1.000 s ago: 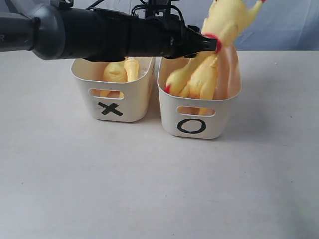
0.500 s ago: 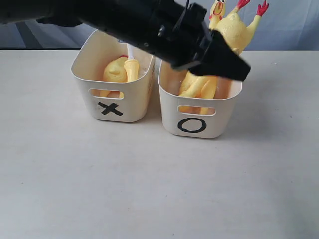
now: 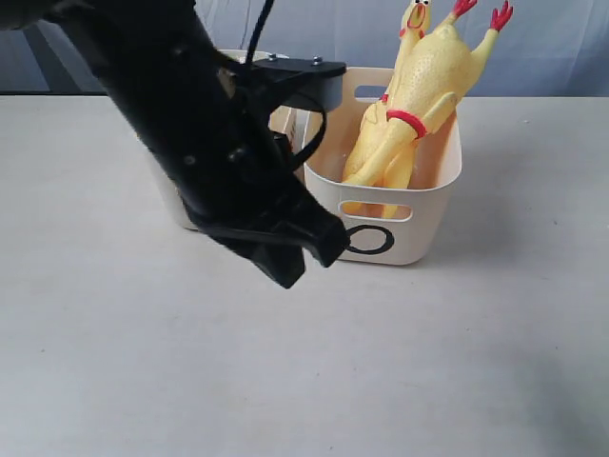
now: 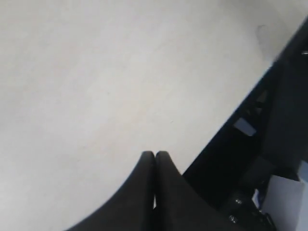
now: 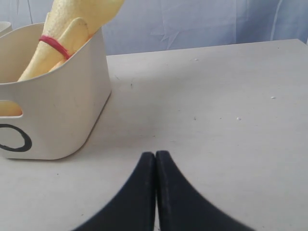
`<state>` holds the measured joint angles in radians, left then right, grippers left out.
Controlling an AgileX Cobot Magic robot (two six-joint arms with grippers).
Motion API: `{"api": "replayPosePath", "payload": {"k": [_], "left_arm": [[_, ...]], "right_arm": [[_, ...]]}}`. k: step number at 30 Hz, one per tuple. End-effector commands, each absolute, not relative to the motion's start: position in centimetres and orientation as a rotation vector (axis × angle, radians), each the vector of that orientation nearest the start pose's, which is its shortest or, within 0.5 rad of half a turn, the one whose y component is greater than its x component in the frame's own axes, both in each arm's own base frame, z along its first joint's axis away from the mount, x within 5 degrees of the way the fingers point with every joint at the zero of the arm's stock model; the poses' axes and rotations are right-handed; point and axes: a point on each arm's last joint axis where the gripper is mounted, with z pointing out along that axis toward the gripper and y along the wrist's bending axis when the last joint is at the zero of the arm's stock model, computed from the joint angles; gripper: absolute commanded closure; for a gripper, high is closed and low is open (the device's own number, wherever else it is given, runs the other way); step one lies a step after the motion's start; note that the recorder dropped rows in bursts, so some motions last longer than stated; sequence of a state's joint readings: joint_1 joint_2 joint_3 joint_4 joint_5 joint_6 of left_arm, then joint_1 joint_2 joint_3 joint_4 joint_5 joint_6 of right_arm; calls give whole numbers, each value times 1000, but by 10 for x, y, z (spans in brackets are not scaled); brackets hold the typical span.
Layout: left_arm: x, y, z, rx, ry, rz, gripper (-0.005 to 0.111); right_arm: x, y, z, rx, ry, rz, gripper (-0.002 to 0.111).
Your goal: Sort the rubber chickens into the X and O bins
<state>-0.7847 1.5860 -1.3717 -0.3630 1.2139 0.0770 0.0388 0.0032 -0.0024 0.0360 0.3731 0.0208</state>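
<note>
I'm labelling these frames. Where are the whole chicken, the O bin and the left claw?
whole chicken (image 3: 428, 81), exterior view, on its yellow body.
O bin (image 3: 423, 238), exterior view, on the front wall right of the O.
left claw (image 4: 154, 155), left wrist view, where the shut fingertips meet.

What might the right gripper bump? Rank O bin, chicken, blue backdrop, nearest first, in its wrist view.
From the right gripper:
1. O bin, on the table close by.
2. chicken, inside that bin.
3. blue backdrop, beyond the table's far edge.
</note>
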Motion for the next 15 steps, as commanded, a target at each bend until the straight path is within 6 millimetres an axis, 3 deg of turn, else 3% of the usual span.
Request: {"api": "replayPosePath", "payload": {"k": [1,4,8,10,15], "left_arm": [[171,-229,333,1007,2759,-486,107],[136,-212,349,1041,2693,-525,107],[105,-182,361,1118,2585,-577,107],[103,-169,367,1119,2521,-514,107],[121,-135,382,1072,2299,-63,107]], "right_arm": [[53,3,180,2,1849,79,108],[53,3,180,2,1849,79,108],[53,3,180,2,1849,79,108],[53,3,180,2,1849,79,108],[53,3,181,1,1847,77,108]]}}
